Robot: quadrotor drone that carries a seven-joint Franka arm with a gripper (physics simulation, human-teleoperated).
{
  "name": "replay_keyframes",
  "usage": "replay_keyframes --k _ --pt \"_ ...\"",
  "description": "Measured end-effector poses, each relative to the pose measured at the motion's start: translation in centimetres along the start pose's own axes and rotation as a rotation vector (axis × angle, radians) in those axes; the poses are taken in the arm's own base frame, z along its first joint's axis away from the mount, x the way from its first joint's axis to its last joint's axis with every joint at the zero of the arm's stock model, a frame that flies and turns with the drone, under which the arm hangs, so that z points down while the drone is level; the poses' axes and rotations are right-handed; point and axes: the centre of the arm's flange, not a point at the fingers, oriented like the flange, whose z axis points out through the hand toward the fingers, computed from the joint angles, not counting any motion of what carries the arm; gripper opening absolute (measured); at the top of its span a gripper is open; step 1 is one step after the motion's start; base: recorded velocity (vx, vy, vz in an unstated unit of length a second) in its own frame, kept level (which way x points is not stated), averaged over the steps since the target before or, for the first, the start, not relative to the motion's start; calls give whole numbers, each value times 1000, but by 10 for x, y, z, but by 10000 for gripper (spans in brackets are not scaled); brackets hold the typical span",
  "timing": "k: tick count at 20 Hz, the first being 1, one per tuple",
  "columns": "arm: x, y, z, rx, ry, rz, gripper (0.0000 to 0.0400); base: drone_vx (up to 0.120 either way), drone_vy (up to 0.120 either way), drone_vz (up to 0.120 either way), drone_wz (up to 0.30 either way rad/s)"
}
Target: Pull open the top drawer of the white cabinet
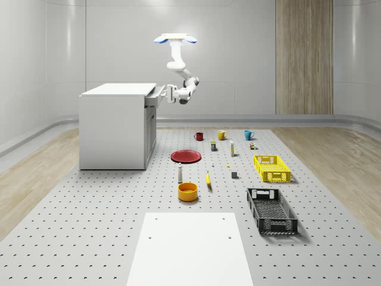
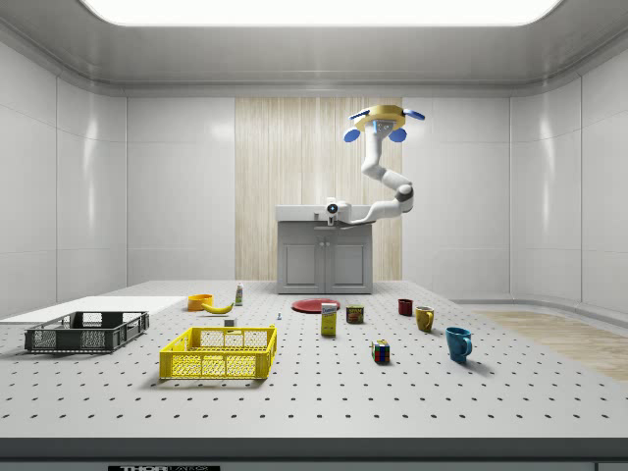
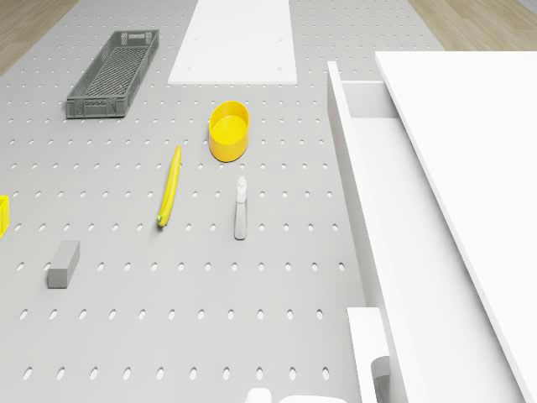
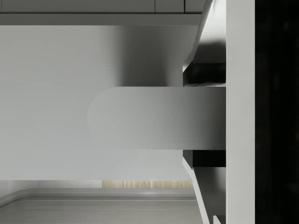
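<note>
You see the drone (image 1: 175, 39) hovering above the floor just beside the white cabinet (image 1: 116, 128), at its 3 o'clock in the whole-scene view. The top drawer (image 1: 156, 96) stands partly pulled out. The tool (image 1: 172, 94) is at the drawer front; it is gripping the handle.

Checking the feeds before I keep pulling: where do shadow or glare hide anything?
Wrist view: the drawer handle is evenly lit, a black band darkens one edge. Drone view: the top drawer is bright, hardly shaded. Side view: the ceiling light glares, yet the claw at the white cabinet reads clearly.
</note>
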Motion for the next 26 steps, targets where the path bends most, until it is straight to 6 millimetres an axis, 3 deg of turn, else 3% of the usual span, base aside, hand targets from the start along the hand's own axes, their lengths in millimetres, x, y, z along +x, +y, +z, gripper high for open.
replay_keyframes --k 6,26 --pt "0 0 -11 0 0 0 113 0 0 0 0" --pt "0 0 -77 -1 1 1 110 0 0 0 0"
